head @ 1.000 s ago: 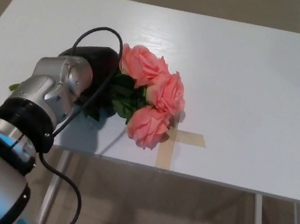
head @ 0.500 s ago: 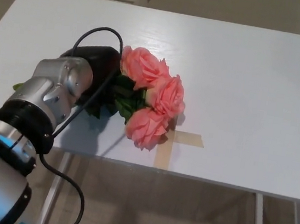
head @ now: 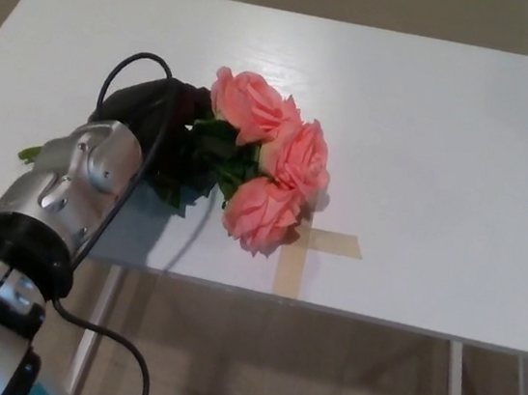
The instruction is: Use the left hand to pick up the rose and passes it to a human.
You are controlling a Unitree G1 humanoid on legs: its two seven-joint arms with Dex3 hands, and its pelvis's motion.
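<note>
Left hand point(head: 163, 111) at centre left clasping the rose point(head: 267, 157) bunch by its leafy stems, blooms just above the tape cross point(head: 304, 251) near the white table point(head: 448, 134) front edge, bare tabletop right and above

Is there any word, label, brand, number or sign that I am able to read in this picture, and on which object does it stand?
None. No readable text shows on the white table, the pink fabric roses, the tan tape cross or the black left hand.
</note>
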